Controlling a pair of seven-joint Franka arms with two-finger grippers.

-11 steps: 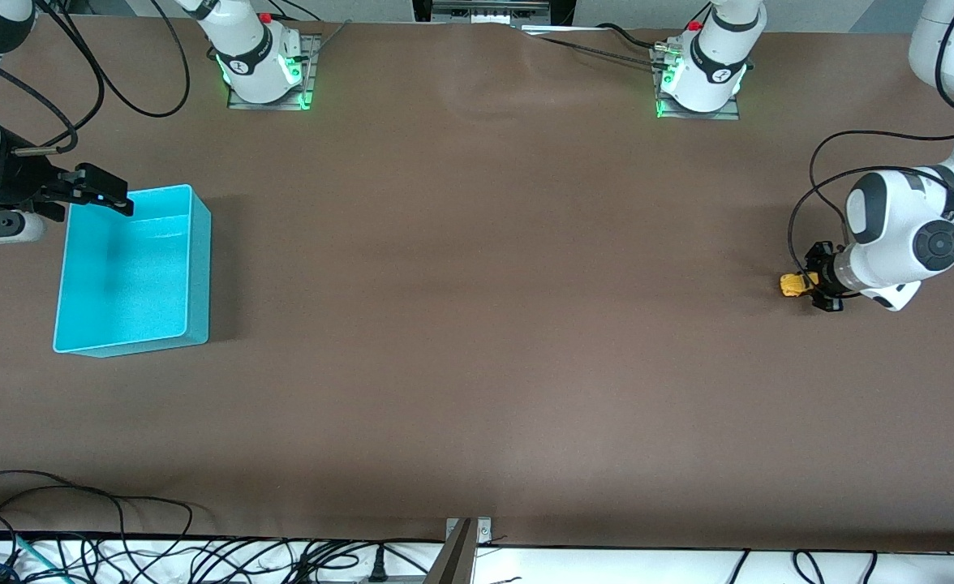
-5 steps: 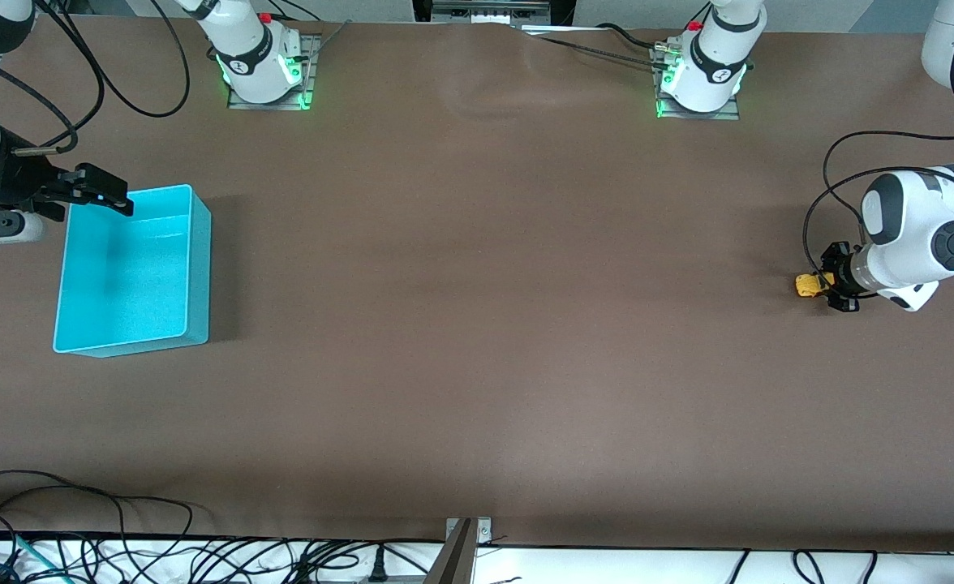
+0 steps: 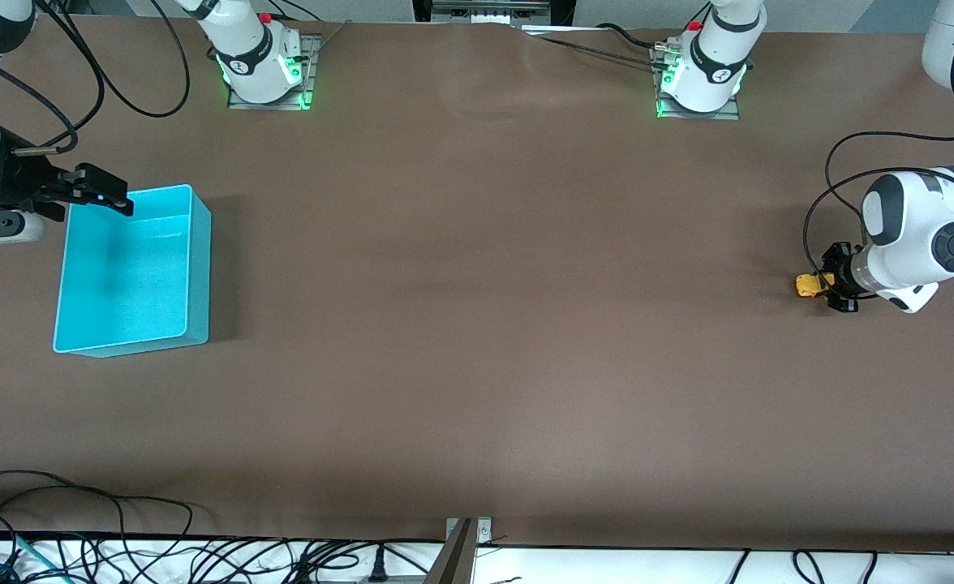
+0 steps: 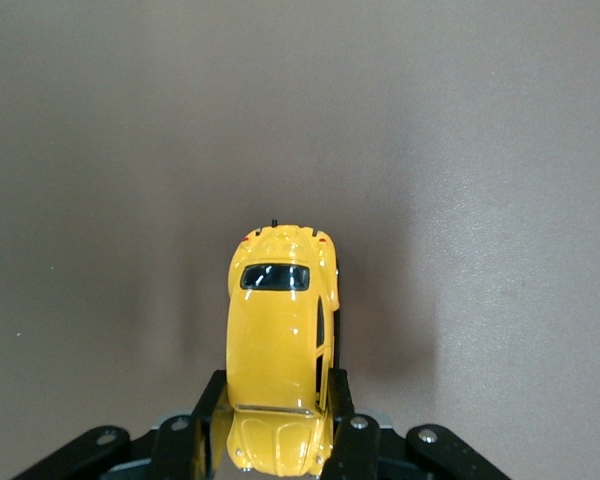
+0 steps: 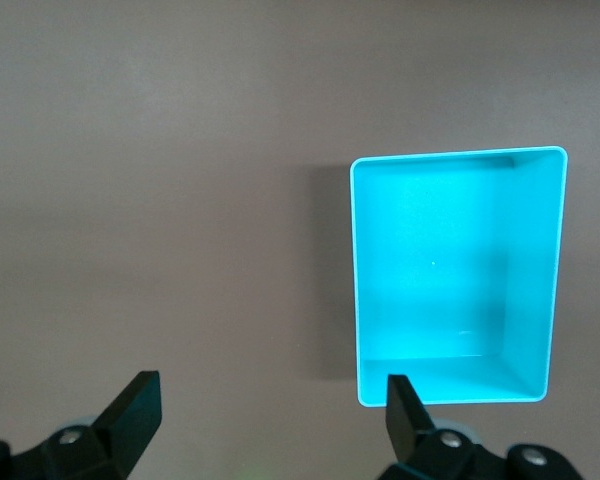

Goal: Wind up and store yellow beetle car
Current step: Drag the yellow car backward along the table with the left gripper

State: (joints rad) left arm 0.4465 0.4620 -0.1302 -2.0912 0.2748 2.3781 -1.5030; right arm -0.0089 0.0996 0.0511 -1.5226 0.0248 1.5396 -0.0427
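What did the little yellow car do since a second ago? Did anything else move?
The left gripper, shut on the yellow beetle car, dragged it a little way toward the left arm's end of the table, then stopped. It keeps its hold on the car. The cyan bin stayed put, and the right gripper waits open over the bin's rim as before.

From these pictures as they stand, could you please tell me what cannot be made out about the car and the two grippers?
- Yellow beetle car: its wheels and underside are hidden by its own body in the left wrist view; in the front view it is too small for detail.
- Left gripper: in the front view its fingertips are covered by the arm's own body.
- Right gripper, open near the cyan bin: its body is cut off by the picture's edge.
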